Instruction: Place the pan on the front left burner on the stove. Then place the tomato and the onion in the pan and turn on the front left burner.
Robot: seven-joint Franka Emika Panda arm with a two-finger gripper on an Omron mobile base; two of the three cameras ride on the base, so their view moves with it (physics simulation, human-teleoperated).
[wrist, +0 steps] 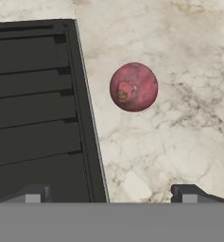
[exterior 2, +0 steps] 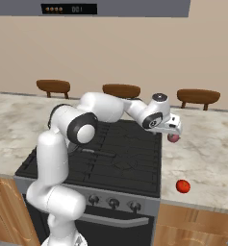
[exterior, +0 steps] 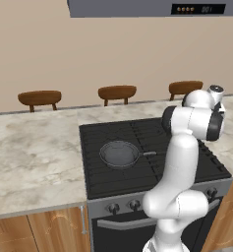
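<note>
Tomato (exterior 2: pixel 183 186), a small glossy red ball, lies on the marbled tabletop (exterior 2: pixel 207 158) right of the stove (exterior 2: pixel 120 158), nearest its front edge. Farther back, the dull pinkish onion (wrist: pixel 133 87) rests beside the stove, under wide-apart fingers (wrist: pixel 188 194). The shallow round grey pan (exterior: pixel 120 153) sits on the ridged front left burner (exterior: pixel 105 170)

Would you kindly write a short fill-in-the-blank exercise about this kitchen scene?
1. The pan sits on the front ____ burner of the stove.
2. The onion lies on the ____ beside the stove.
3. The gripper hangs over the onion with its jaws ____.

Missing words: left; counter; open
</note>
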